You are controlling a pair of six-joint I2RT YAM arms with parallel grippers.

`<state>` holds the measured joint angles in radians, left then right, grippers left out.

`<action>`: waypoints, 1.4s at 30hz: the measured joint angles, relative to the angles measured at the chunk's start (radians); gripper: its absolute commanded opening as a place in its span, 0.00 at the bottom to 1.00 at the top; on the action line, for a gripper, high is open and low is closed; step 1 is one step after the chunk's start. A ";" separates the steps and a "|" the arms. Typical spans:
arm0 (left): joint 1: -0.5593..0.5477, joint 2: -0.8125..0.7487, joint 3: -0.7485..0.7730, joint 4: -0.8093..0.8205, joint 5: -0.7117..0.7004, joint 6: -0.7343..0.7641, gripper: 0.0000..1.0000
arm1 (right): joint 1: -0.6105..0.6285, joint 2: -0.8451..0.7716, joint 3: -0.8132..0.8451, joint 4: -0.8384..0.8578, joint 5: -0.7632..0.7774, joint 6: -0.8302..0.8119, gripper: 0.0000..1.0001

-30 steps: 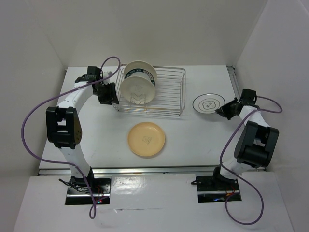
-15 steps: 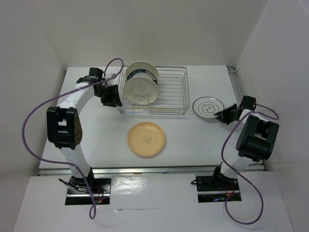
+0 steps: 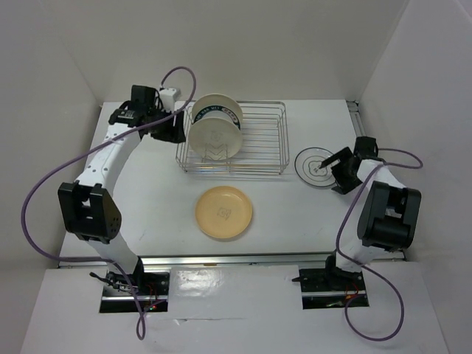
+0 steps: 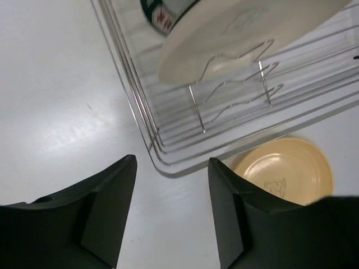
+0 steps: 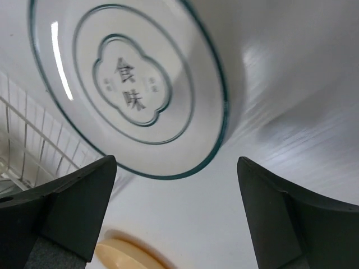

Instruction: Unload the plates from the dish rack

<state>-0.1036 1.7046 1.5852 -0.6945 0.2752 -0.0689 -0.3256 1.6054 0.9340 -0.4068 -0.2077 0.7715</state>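
White laminate counter [image 3: 147, 199] carries all items, with walls on three sides.

Item 1, dish rack [image 3: 280, 140]: silver wire, rectangular, low railed sides, standing toward the far middle of the counter. The left wrist view shows one corner of it [image 4: 168, 162] and the V-shaped slot wires.

Item 2, cream plate [image 3: 212, 138]: on edge in the slots at the left end of the rack, leaning, its face toward the near side. Seen from above in the left wrist view [image 4: 224, 39].

Item 3, second racked plate [image 3: 219, 106]: directly behind the cream one and mostly hidden by it. A dark green band with lettering shows on it [image 4: 160, 11]. Whether the two touch cannot be told.

Item 4, tan plate [image 3: 223, 212]: flat on the counter in front of the rack, well apart from it, face up, with a small mark at its centre [image 4: 283, 168].

Item 5, white plate with blue-green rim [image 3: 316, 161]: flat on the counter just right of the rack, face up, with characters inside a lobed ring at its centre [image 5: 129, 89].

Item 6, left fingers [image 3: 169, 133]: beside the rack's left end, near the cream plate. They [image 4: 106, 207] are spread apart and hold nothing; the rack corner shows in the gap between them.

Item 7, right fingers [image 3: 341, 177]: at the near right edge of the rimmed plate. They [image 5: 67, 213] are spread wide and hold nothing; the plate lies beyond them.
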 measured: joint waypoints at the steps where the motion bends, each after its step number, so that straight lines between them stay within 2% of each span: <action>1: -0.015 -0.007 0.021 0.014 -0.011 0.031 0.71 | 0.031 -0.016 0.013 -0.014 0.031 -0.003 0.95; 6: -0.131 -0.001 0.146 0.078 -0.047 0.265 0.77 | 0.145 -0.108 0.078 -0.049 0.139 -0.004 0.95; 11: -0.214 0.105 0.285 0.123 -0.070 0.438 0.77 | 0.219 -0.149 0.145 -0.051 0.204 -0.031 0.95; 16: -0.223 0.296 0.422 0.142 -0.152 0.511 0.76 | 0.304 -0.149 0.205 -0.059 0.249 -0.081 0.95; 19: -0.222 0.357 0.432 0.132 -0.182 0.535 0.75 | 0.330 -0.153 0.211 -0.063 0.268 -0.104 0.95; 22: -0.221 0.374 0.431 0.117 -0.188 0.542 0.66 | 0.336 -0.162 0.211 -0.075 0.281 -0.116 0.95; 23: -0.220 0.374 0.429 0.118 -0.187 0.544 0.59 | 0.336 -0.165 0.211 -0.077 0.285 -0.119 0.95; 24: -0.221 0.373 0.429 0.120 -0.187 0.542 0.51 | 0.336 -0.169 0.211 -0.078 0.286 -0.121 0.95; 25: -0.222 0.372 0.429 0.121 -0.190 0.539 0.32 | 0.336 -0.172 0.211 -0.079 0.289 -0.124 0.95; 26: -0.223 0.372 0.428 0.118 -0.195 0.537 0.22 | 0.338 -0.174 0.211 -0.079 0.292 -0.128 0.94; 29: -0.223 0.372 0.428 0.123 -0.234 0.585 0.02 | 0.340 -0.176 0.211 -0.081 0.299 -0.139 0.94; 30: -0.222 0.372 0.428 0.120 -0.233 0.590 0.00 | 0.340 -0.176 0.211 -0.081 0.299 -0.143 0.94; 37: -0.228 0.360 0.428 0.127 -0.272 0.527 0.00 | 0.341 -0.177 0.211 -0.082 0.302 -0.164 0.94; 42: -0.224 0.295 0.419 0.144 -0.302 0.484 0.00 | 0.352 -0.179 0.211 -0.081 0.298 -0.169 0.94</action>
<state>-0.3271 1.9995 2.0045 -0.5503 -0.0265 0.4156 0.0265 1.4269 1.1450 -0.4881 0.0906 0.6022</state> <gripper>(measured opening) 0.074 0.946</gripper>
